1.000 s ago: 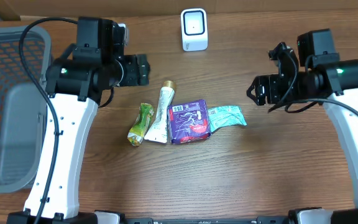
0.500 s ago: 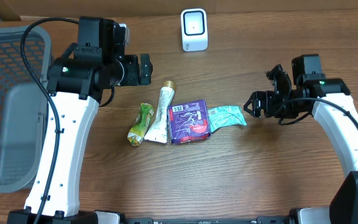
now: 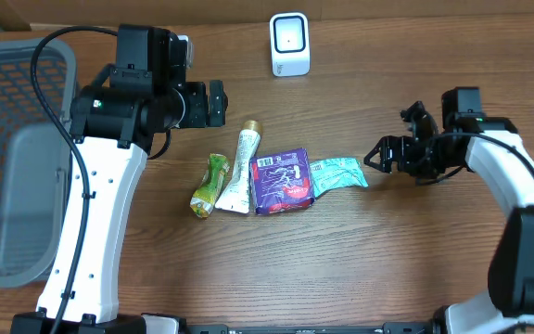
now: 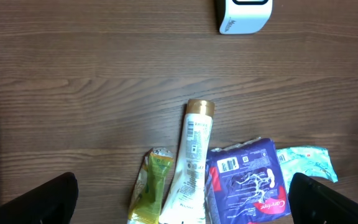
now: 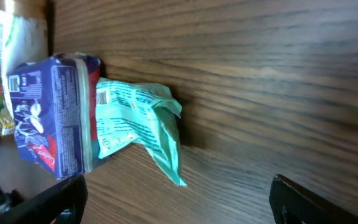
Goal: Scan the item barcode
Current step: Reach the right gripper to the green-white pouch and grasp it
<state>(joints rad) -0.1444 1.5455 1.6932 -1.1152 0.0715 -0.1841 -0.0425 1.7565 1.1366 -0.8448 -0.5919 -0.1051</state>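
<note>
Overall layout: four items lie side by side at the middle of the wooden table (image 3: 387,269), all flat on the wood.
Item row, from the robot's left: a green-yellow pouch (image 3: 209,185), a white tube (image 3: 241,171) with a gold cap pointing away from the robot, a purple packet (image 3: 282,180), and a mint-green packet (image 3: 338,174).
Contact between items: the tube lies against the pouch on one side and the purple packet on the other; the mint-green packet's edge meets the purple packet.
Barcode: a white barcode patch (image 4: 229,163) faces up on the purple packet, at the corner nearest the tube.
Scanner: a small white device (image 3: 289,44) stands at the far edge of the table, well apart from the row.
Basket: a grey mesh basket (image 3: 7,139) sits at the robot's far left.
Left gripper (image 3: 217,103): its fingers (image 4: 39,199) are spread wide with nothing between them; it hovers high to the left of the tube cap, pointing toward the row.
Right gripper (image 3: 389,154): its fingers (image 5: 36,202) are spread wide apart and empty; it is low over the wood, just beside the mint-green packet's free end.
Right wrist view: the mint-green packet lies crumpled between the two spread fingers, and no finger rests on it.
</note>
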